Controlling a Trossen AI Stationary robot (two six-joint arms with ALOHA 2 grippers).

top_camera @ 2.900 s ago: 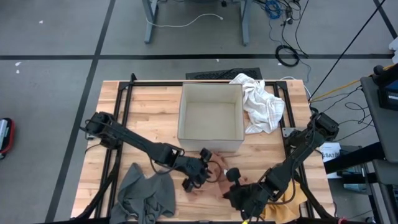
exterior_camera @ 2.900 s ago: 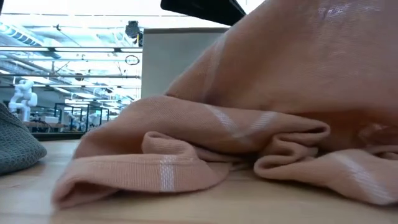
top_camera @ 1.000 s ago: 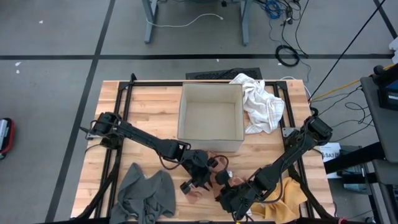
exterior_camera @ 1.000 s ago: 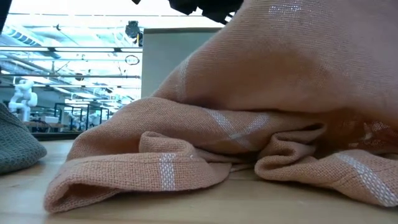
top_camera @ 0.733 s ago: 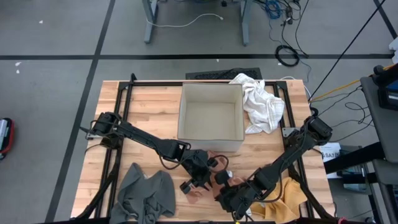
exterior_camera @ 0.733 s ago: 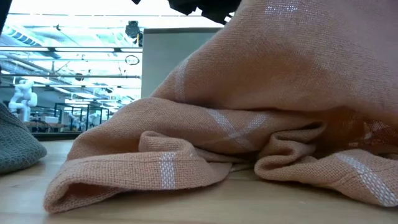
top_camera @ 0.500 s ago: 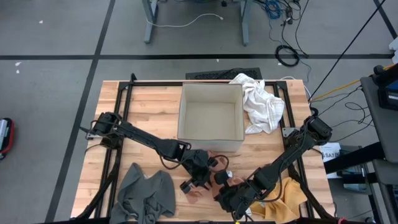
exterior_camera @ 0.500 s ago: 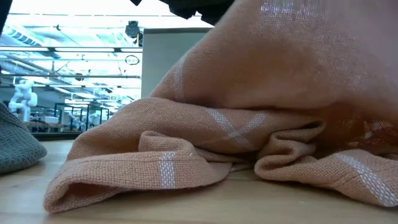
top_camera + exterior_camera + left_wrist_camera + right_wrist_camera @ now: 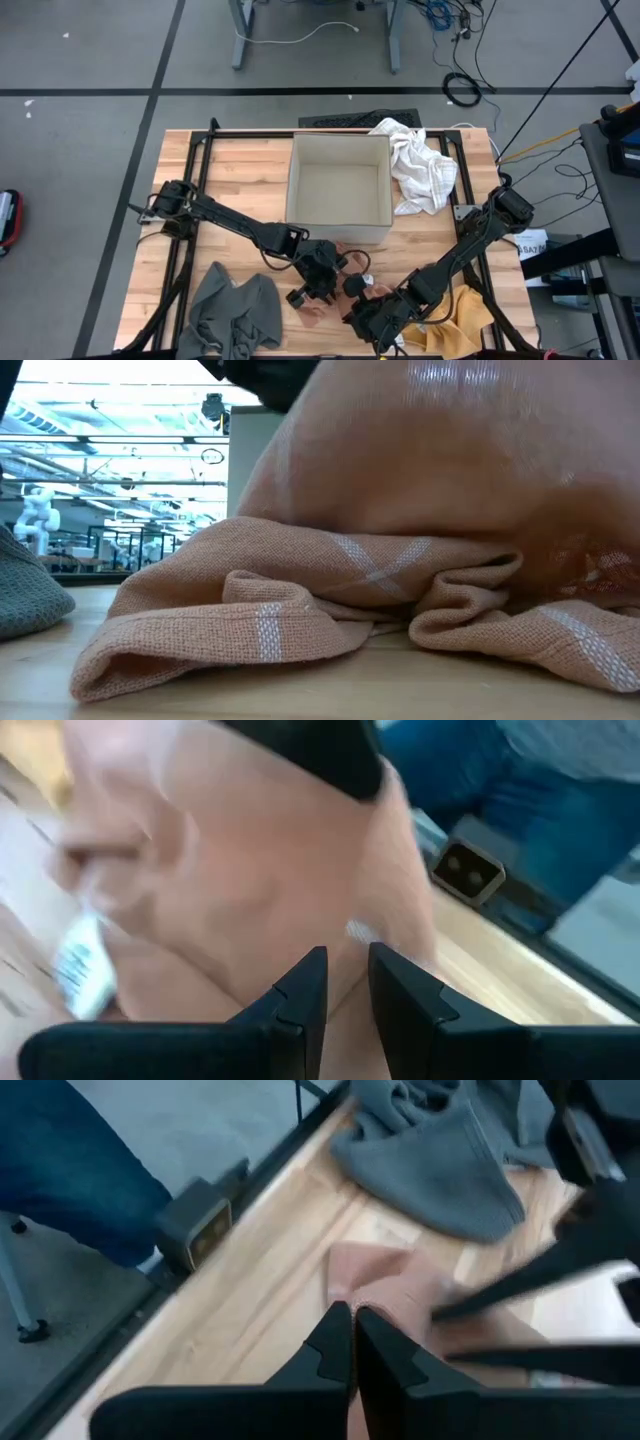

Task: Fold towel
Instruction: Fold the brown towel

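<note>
From above I see the wooden table on a grey floor, an open box at centre, a white cloth upper right and a grey towel lower left. The peach towel sits at lower centre; the low view clearly shows its white stripes. My left gripper grips its fabric with jaws partly closed, and my right gripper is clamped shut on it

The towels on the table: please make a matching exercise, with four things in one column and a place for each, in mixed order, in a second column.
Things:
1. grey towel
2. white towel
3. peach towel
4. yellow cloth

Places:
A. draped at the right side of the open box
B. at the front right corner of the table
C. bunched at the front left of the table
D. at the front middle, between the two grippers

Pairs: 1-C, 2-A, 3-D, 4-B
</note>
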